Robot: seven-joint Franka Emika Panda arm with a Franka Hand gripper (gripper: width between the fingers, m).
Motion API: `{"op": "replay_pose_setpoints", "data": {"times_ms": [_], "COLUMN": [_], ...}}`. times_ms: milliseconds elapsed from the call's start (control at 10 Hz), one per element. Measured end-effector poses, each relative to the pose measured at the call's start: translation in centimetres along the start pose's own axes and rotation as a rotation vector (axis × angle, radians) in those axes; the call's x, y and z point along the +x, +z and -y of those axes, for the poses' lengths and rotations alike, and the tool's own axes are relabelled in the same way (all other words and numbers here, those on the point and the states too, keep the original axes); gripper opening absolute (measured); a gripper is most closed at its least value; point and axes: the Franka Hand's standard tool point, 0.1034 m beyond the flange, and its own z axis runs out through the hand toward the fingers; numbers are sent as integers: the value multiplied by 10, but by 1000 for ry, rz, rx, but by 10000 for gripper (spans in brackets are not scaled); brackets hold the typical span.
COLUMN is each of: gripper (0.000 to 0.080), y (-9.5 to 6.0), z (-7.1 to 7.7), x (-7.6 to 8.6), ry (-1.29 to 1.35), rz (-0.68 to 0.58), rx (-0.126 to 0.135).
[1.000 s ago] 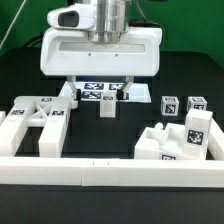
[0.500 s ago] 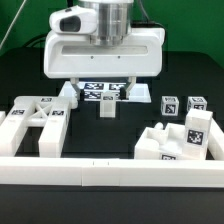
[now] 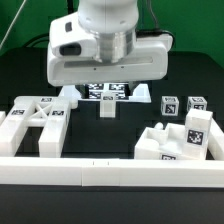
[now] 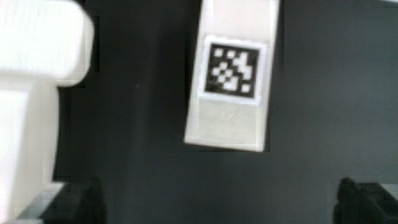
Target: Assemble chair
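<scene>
Narrow glossy white plastic chair bar (image 4: 228, 122) with a black-and-white tag (image 4: 231, 70) lies flat about midway between the counter's (image 3: 25, 80) edges. Fingers (image 4: 75, 205) spread wide, gripping nothing. Judged light, stiff and slick: pinch squarely across its narrow width, near mid-length.
</scene>
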Motion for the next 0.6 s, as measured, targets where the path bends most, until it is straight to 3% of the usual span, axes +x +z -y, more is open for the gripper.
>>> {"op": "replay_pose_setpoints", "data": {"times_ms": [100,200,300,400,500,600], "gripper": [649,649,649,649,649,649], "y": [5,14,20,24,27,28], "z": [0,2,5,2,1,0], "x": [2,-7,-7,-4,-10,-9], "ry": [32,72,128,130,130,132], "rz": [33,135,223,270,361,426], "rx": [0,11,7,-25,-39,-36]}}
